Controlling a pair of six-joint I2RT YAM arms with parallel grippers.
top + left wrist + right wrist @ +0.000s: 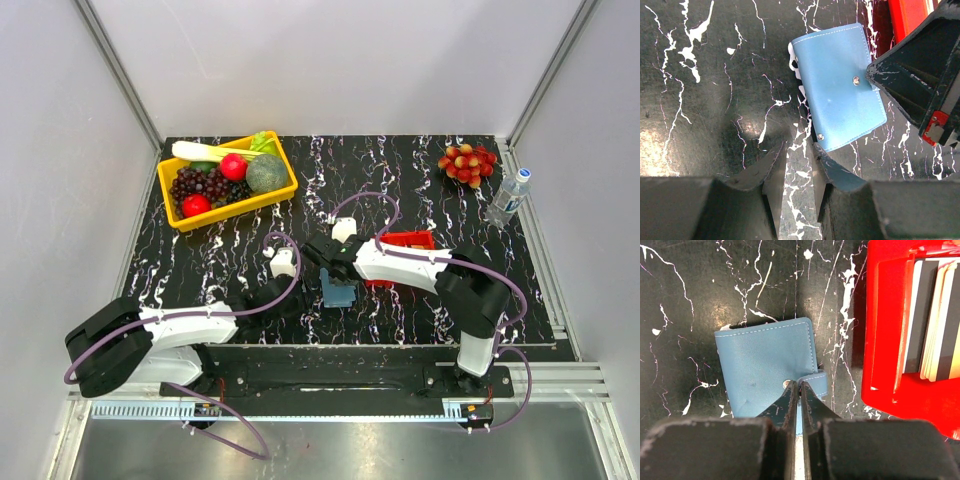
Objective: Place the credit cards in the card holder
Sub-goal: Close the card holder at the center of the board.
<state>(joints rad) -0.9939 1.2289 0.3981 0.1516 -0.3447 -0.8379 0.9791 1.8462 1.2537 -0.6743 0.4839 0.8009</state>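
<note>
The steel-blue card holder [765,362] lies folded shut on the black marbled table [400,170], also seen in the left wrist view [840,95] and from above [338,291]. My right gripper [799,383] is shut on the little snap flap [817,381] at the holder's edge. Several credit cards [932,315] stand stacked on edge in the red tray [880,340] just right of it. My left gripper [799,150] is open with a narrow gap and nothing between its fingers; its right fingertip [821,152] sits by the holder's near corner.
A yellow basket [286,190] of fruit and vegetables stands at the back left. A bunch of red fruit [467,163] and a water bottle [508,197] are at the back right. The red tray [408,240] lies partly under my right arm.
</note>
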